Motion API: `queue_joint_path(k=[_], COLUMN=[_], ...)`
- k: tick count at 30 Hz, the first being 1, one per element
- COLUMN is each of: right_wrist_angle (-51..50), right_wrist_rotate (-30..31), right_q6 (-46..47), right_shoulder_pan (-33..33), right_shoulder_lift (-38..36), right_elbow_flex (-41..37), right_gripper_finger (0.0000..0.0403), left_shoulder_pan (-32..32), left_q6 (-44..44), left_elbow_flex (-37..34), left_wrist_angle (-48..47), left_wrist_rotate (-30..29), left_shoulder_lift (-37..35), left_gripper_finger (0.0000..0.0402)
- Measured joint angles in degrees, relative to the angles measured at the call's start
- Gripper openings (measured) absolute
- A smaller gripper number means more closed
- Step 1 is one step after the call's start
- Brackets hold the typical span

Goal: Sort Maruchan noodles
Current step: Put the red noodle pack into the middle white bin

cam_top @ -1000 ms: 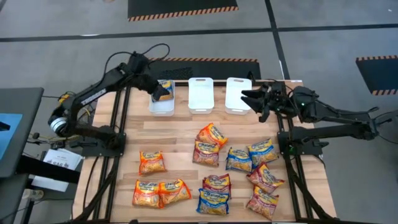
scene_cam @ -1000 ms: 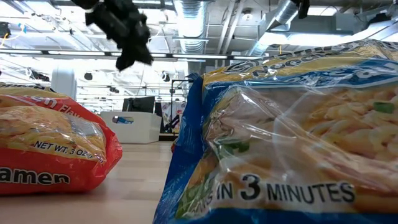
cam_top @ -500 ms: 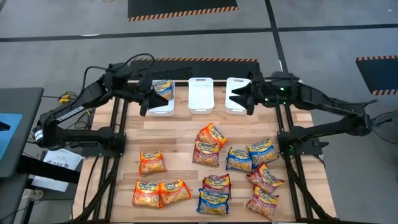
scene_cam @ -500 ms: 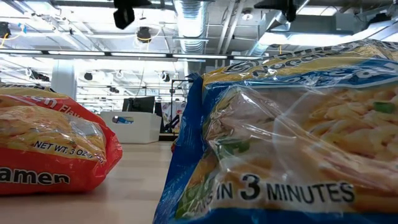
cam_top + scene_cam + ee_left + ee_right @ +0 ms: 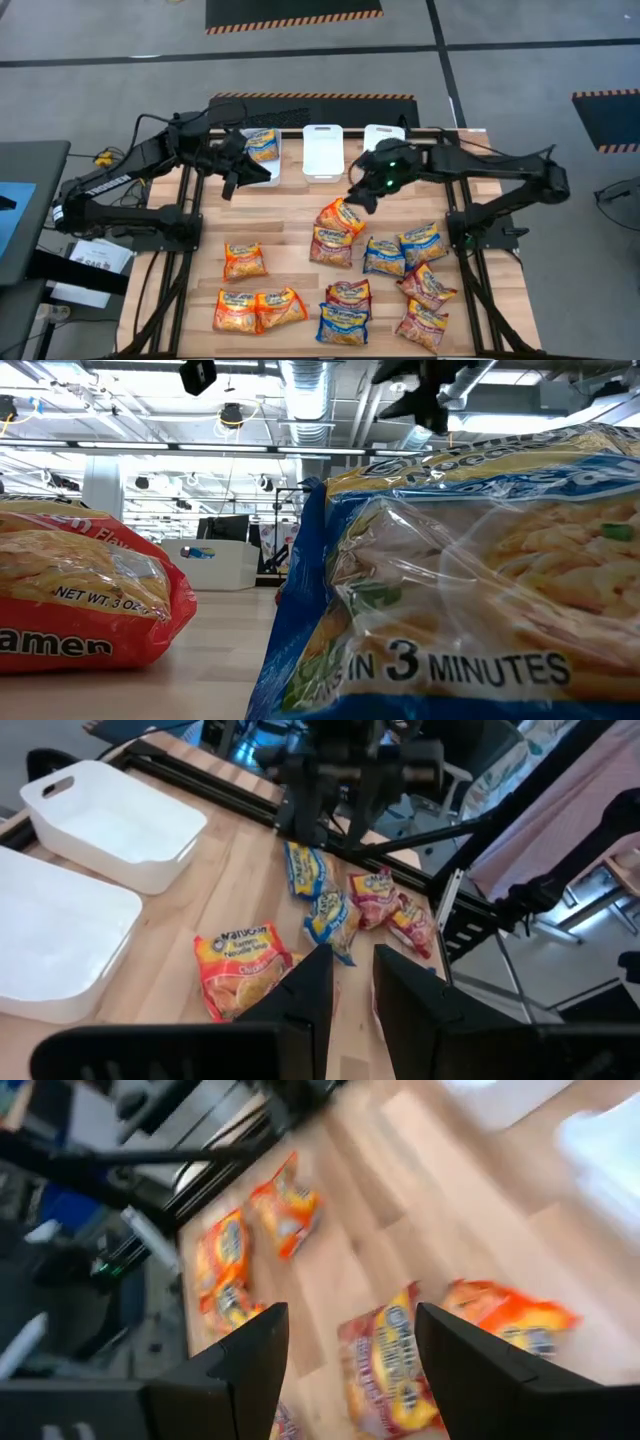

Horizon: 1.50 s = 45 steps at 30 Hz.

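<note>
Maruchan packets lie flat on the table: an orange one (image 5: 340, 215) and a maroon one (image 5: 331, 245) at the centre, blue ones (image 5: 384, 255) (image 5: 423, 242) to the right, orange ones (image 5: 244, 261) near left. One blue packet (image 5: 263, 143) lies in the left white bin (image 5: 258, 172). My right gripper (image 5: 358, 195) (image 5: 345, 1370) hovers part open well above and beyond the central orange packet (image 5: 505, 1320). My left gripper (image 5: 233, 178) (image 5: 352, 995) hangs in the air beside the left bin, its fingers a narrow gap apart, holding nothing.
The middle bin (image 5: 323, 152) and right bin (image 5: 380, 140) stand along the far edge. More packets crowd the near right (image 5: 342, 325) (image 5: 420, 325) and near left (image 5: 282, 307). Bare wood lies between the bins and the packets. The right half of the low view is filled by a blue packet (image 5: 450, 580).
My left gripper has drawn back from over the left bin toward the left and near edges and risen; the blue packet stays in the bin. My right gripper has swung from beside the right bin toward the left and near, coming down over the central orange packet.
</note>
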Motion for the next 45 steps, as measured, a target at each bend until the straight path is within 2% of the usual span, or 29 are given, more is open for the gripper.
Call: queue_joint_path(k=[4, 18, 45], right_wrist_angle=[0.0, -1.7, -1.1], right_wrist_rotate=[-3.3, -4.8, -4.6], right_q6=[0.0, -1.5, -2.8], right_shoulder_pan=[0.6, 2.3, 6.8], right_shoulder_lift=[3.5, 17.6, 30.2], right_elbow_flex=[0.0, 0.0, 0.0], right_gripper_finger=[0.0245, 0.0245, 0.0245], left_shoulder_pan=[-0.7, -0.7, -0.7], left_q6=[0.6, 1.1, 1.2], left_elbow_flex=[0.0, 0.0, 0.0], left_wrist_angle=[-0.1, -4.9, -7.7], left_wrist_rotate=[-0.1, -0.1, -4.5], left_shoulder_lift=[0.0, 0.0, 0.0], left_gripper_finger=[0.0061, 0.0061, 0.0061])
